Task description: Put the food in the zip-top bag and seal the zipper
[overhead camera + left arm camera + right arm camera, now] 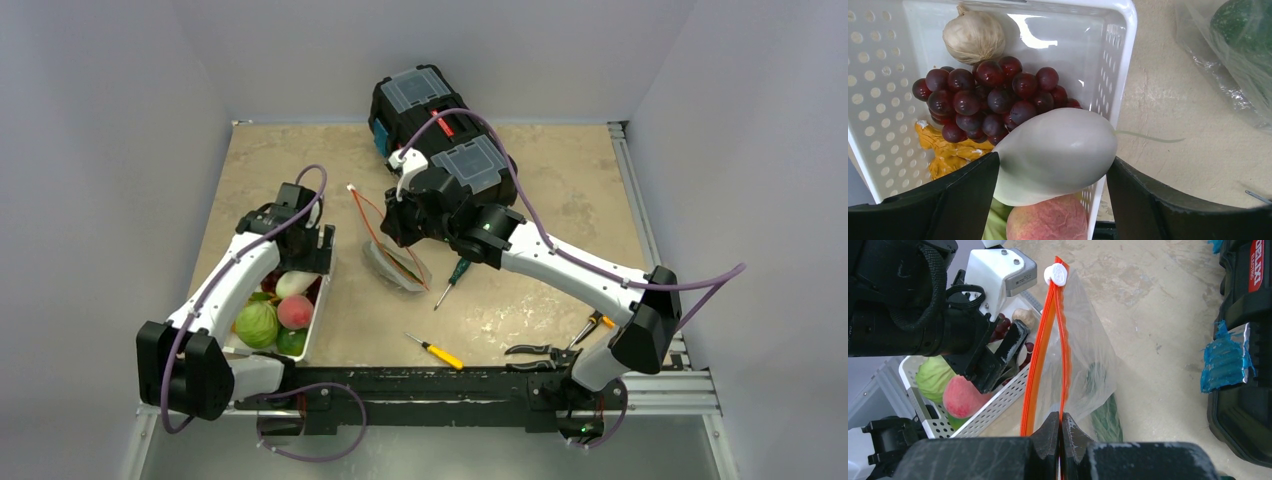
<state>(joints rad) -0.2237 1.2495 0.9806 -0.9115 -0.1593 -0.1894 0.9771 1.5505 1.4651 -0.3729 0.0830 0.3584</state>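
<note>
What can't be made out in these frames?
- Left wrist view: whether the left gripper clamps the white radish or only flanks it; the radish's bulge covers the pads.
- Top view: where the right gripper pinches the zipper, hidden under that arm's wrist.
- Right wrist view: the dark green food inside the zip-top bag, blurred by crinkled plastic and cut off by the fingers.
</note>
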